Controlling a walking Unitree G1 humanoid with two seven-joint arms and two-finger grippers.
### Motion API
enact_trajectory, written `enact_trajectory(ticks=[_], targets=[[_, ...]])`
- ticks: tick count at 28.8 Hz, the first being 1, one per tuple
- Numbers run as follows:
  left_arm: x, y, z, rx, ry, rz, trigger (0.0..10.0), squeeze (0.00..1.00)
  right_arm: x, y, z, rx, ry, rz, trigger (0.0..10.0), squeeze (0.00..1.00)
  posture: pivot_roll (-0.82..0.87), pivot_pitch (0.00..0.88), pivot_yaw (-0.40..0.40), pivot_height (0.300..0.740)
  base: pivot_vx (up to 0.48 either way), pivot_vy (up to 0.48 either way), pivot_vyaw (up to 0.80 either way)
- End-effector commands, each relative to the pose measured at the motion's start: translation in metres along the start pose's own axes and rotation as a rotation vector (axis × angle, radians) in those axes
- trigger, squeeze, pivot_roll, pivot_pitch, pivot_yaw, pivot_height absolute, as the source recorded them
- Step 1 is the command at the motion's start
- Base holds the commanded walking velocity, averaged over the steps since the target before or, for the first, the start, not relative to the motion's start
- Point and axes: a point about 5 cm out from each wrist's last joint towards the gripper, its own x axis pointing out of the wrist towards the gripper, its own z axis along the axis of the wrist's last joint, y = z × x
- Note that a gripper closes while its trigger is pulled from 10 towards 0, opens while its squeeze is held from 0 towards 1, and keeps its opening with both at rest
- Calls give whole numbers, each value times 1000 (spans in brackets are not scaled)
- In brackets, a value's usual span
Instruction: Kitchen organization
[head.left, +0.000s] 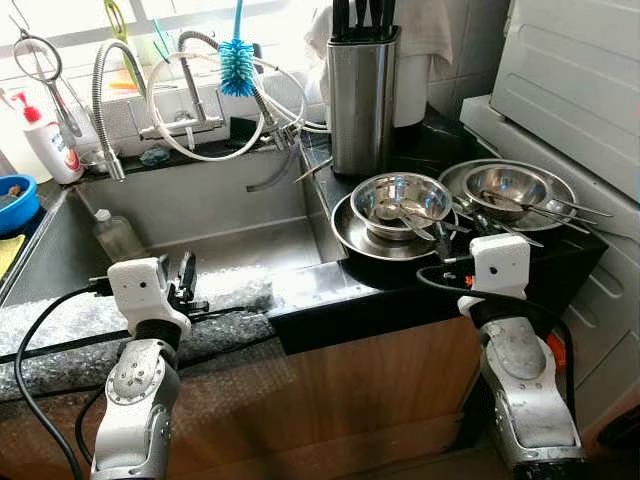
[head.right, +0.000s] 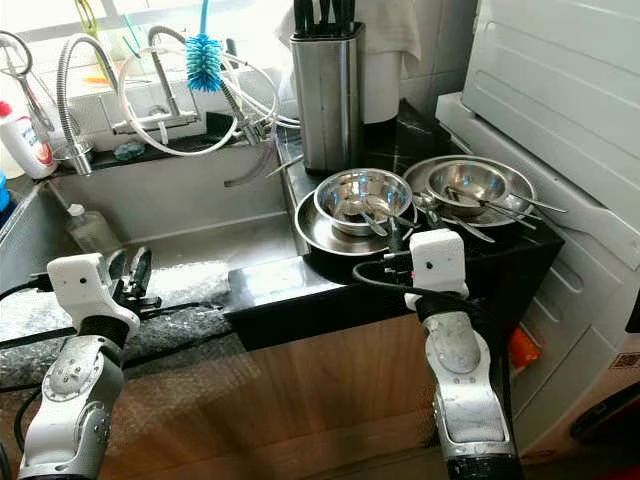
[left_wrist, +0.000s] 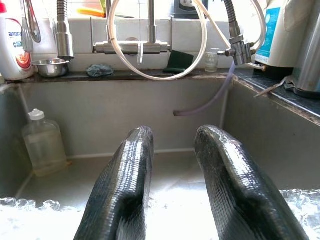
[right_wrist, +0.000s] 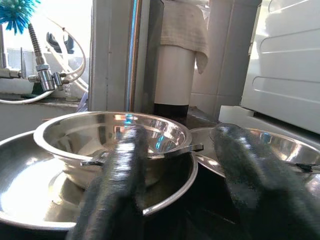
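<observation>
A steel bowl (head.left: 400, 198) holding spoons sits in a wide steel plate (head.left: 352, 232) on the black counter. Beside it to the right is a second bowl (head.left: 515, 186), with cutlery across it, on its own plate. My right gripper (head.left: 443, 240) is open at the near rim of the first plate, its fingers (right_wrist: 117, 185) pointing at the bowl (right_wrist: 100, 132) and touching nothing. Over the sink's front rim, my left gripper (head.left: 186, 278) is open and empty, and its fingers (left_wrist: 122, 190) look into the basin.
The sink (head.left: 210, 205) holds a clear plastic bottle (head.left: 117, 236). Behind it are the tap with hoses (head.left: 185, 95), a blue bottle brush (head.left: 238, 62) and a soap bottle (head.left: 48, 145). A steel knife block (head.left: 362, 100) stands behind the bowls. A white appliance (head.left: 575, 90) borders the counter's right.
</observation>
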Motion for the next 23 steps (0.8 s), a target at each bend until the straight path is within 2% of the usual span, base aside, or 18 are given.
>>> enact_trajectory(ticks=[1, 23], targets=[[2, 2, 2, 22, -9, 12, 10000, 0, 3, 3, 2, 13, -12, 3, 0, 0, -16, 0, 118, 740, 0, 0, 0], [4, 3, 3, 27, -15, 19, 10000, 0, 8, 2, 5, 20, -31, -9, 0, 0, -15, 0, 117, 740, 0, 0, 0]])
